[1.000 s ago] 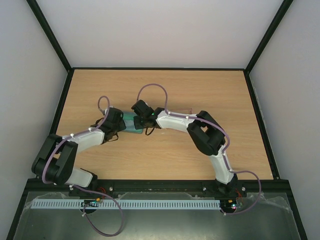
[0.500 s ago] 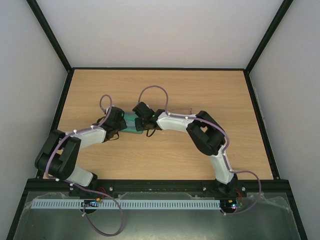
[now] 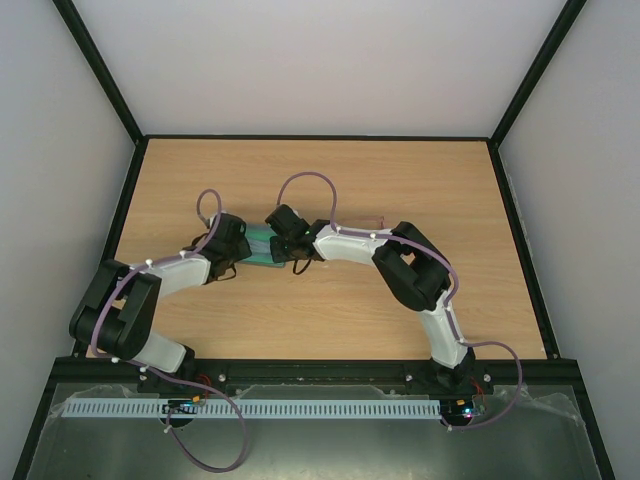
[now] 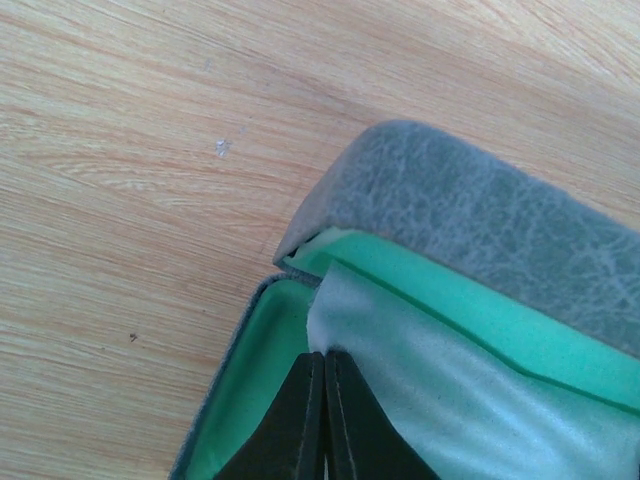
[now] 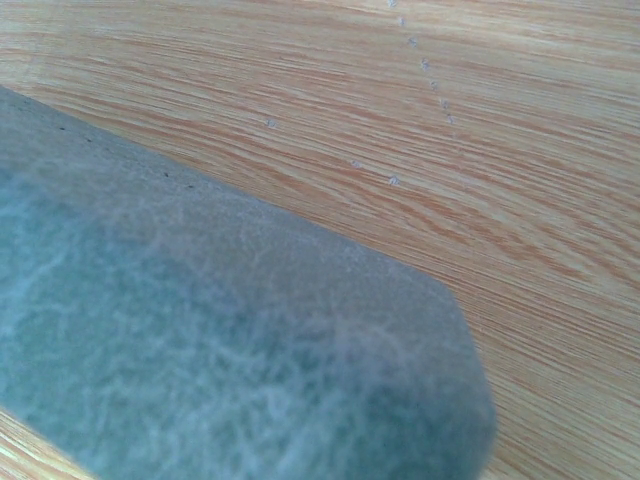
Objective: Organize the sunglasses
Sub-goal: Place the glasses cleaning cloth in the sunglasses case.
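The open case (image 3: 262, 247) lies near the middle of the desk (image 3: 330, 170), and both arms meet over it. Its long axis runs roughly left to right in the top view. From the left wrist, the grey lid (image 4: 470, 220) stands raised above a green lining, and a blue-grey cloth (image 4: 420, 400) lies inside. The left fingers (image 4: 298, 425) are clenched together, their tips at the cloth's near edge. Whether they pinch the cloth or only press on it cannot be told.

The right fingers (image 3: 288, 245) are closed and sit at the case's right end. They are out of sight in the right wrist view, where the mottled grey shell fills most of the picture.

The sunglasses (image 3: 372, 222) show only as a faint, thin pinkish line on the wood just beyond the right forearm (image 3: 350, 243). They lie to the right of the case. That line runs roughly left to right, and the forearm stands between it and the near edge. Which way the front faces cannot be made out.

Bare wood stretches from the case to the far edge. It also reaches both side edges, where black frame rails (image 3: 130, 205) border the desk.
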